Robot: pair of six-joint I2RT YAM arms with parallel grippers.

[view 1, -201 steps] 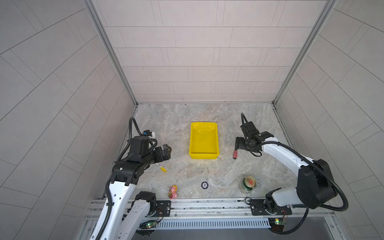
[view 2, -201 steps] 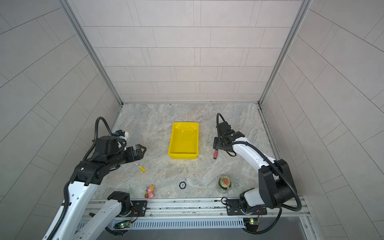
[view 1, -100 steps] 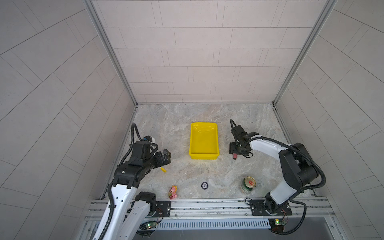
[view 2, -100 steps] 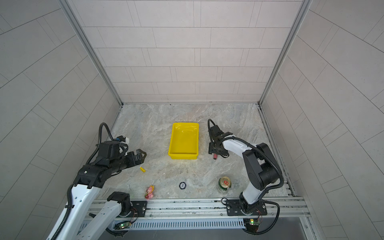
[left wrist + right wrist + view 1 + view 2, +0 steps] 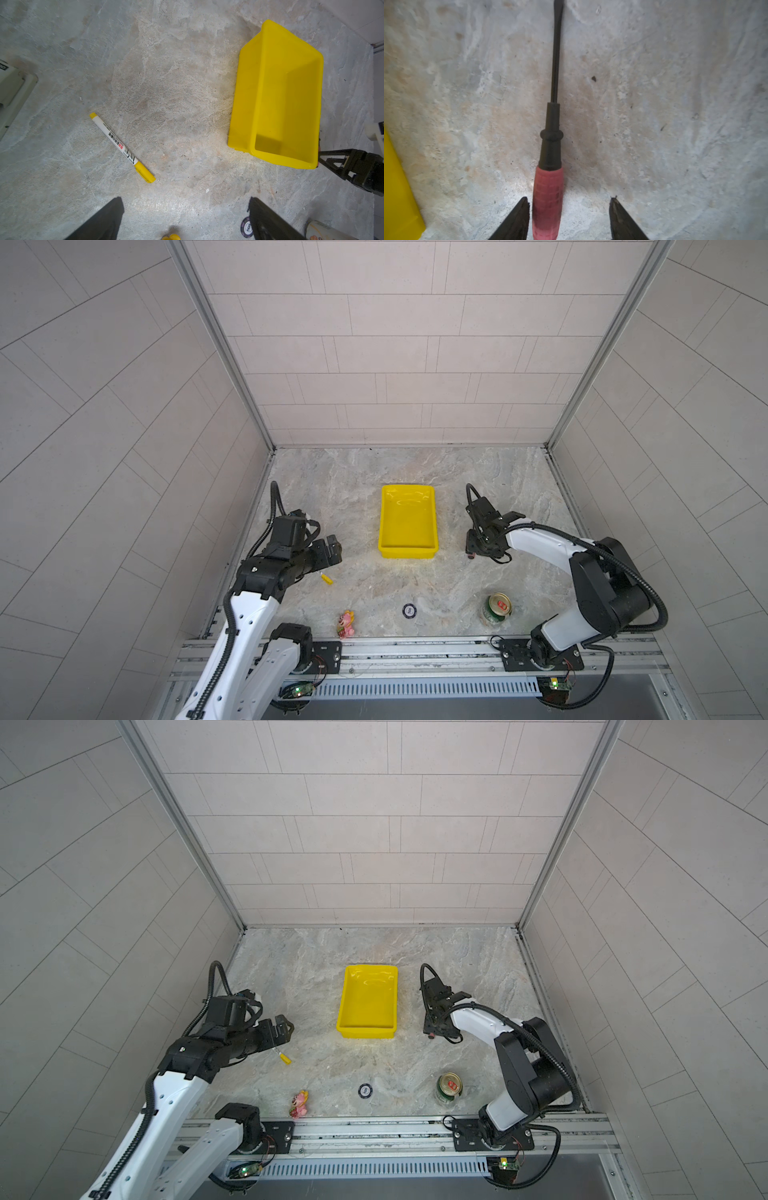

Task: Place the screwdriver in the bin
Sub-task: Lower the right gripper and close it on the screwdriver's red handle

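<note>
Marbled grey tabletop (image 5: 374, 585) inside tiled walls (image 5: 395, 364).

Both top views:
- Found yellow bin (image 5: 407, 526) mid-table, empty.
- Found right gripper (image 5: 473, 549) down low over the screwdriver (image 5: 471, 556), just right of the bin and clear of it. Stood higher and further back a second ago, with the red handle end lying free in front.
- Found left gripper (image 5: 332, 547) hovering well to the left by a marker (image 5: 327, 579), drawn slightly back since then; no part in the job.
- Noted can (image 5: 496, 608), chip (image 5: 409, 610) and toy (image 5: 346, 624) along the near edge, unmoved.

Left wrist view:
- Fingers (image 5: 104, 220) wide apart, holding nothing.
- Marker (image 5: 122, 148) flat on the tabletop; bin (image 5: 286, 104) empty.

Right wrist view:
- Screwdriver (image 5: 551, 145) flat on the tabletop, shaft pointing away, handle between the fingers (image 5: 517, 220).
- Fingers apart: one just beside the handle, contact not confirmed; opposite one standing clear. No clamp yet.

Judged: approach complete, grasp in hand, lift and carry to the bin outstanding. Off-centre closure likely to shove or roll the handle.
</note>
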